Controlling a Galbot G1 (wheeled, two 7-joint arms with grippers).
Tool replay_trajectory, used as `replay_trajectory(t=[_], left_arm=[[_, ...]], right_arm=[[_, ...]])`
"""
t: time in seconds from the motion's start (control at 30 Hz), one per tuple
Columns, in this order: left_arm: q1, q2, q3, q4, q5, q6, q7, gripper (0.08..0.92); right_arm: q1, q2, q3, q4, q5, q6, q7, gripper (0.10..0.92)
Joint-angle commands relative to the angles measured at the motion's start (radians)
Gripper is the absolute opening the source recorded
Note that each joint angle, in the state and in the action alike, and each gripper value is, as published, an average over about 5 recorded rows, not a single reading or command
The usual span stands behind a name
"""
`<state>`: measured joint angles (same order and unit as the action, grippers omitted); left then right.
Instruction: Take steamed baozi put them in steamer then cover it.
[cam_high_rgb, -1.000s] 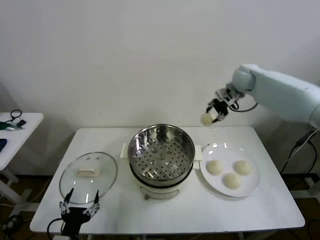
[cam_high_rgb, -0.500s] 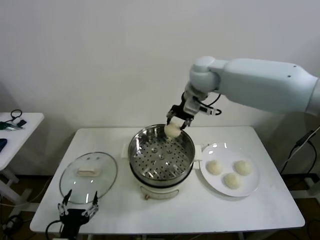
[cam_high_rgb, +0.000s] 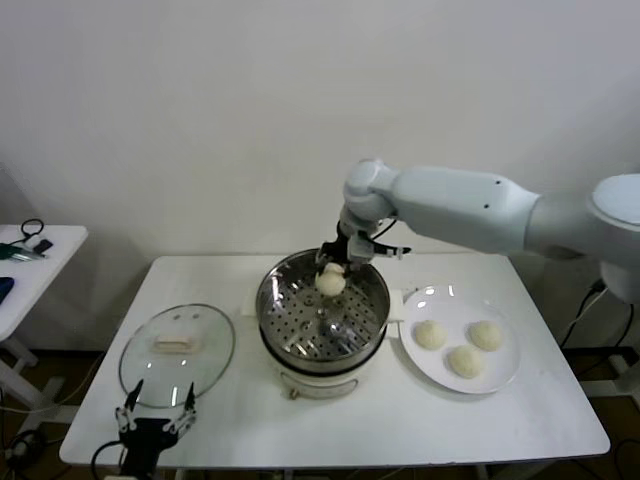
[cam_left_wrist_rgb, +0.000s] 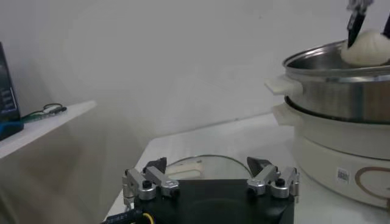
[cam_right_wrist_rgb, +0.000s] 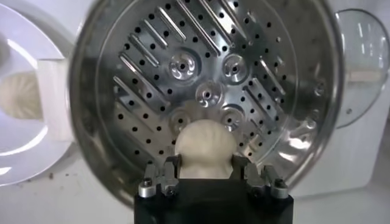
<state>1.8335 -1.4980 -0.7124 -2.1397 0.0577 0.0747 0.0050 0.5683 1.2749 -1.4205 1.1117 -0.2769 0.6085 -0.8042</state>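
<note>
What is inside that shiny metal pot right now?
The steamer has nothing resting on its perforated bottom. One baozi hangs over it, gripped by the right end effector. The floor right beneath that bun is hidden in the right wrist view.

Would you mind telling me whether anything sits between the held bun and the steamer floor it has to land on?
Nothing visible does. The right gripper holds the baozi above the open steamer; its perforated floor beneath is bare, and the glass lid lies aside on the table.
</note>
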Motion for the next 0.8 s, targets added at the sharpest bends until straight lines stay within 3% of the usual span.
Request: replay_trajectory(t=[0.03,0.17,0.3,0.43,0.5,0.63,0.8], left_arm=[[-0.004,0.002,-0.002,0.002,-0.002,0.002,0.0,0.823],[-0.006,0.002,-0.002,0.002,-0.004,0.002,0.0,0.823],[-0.005,0.001,-0.002,-0.001,-0.004,0.001,0.0,0.823],[-0.003,-0.001,-0.001,-0.007,-0.002,0.0,0.001,0.823],[0.001,-0.002,0.0,-0.01,-0.001,0.0,0.001,0.823],[0.008,-0.003,0.001,-0.017,0.0,-0.002,0.001,0.823],[0.009,-0.003,0.003,-0.024,0.0,-0.003,0.001,0.823]], right_arm=[[-0.091,0.061,0.023,-0.126,-0.068,0.03,0.052,0.577],[-0.064,0.062,0.015,-0.121,-0.021,0.037,0.05,0.617],[0.015,0.038,-0.003,-0.08,0.09,0.041,0.022,0.738],[0.161,-0.014,-0.033,-0.033,0.298,0.027,-0.043,0.812],[0.264,-0.061,-0.09,-0.009,0.472,-0.002,-0.098,0.819],[0.45,-0.209,-0.259,0.067,0.828,-0.212,-0.236,0.822],[0.531,-0.438,-0.431,0.207,0.907,-0.581,-0.219,0.823]])
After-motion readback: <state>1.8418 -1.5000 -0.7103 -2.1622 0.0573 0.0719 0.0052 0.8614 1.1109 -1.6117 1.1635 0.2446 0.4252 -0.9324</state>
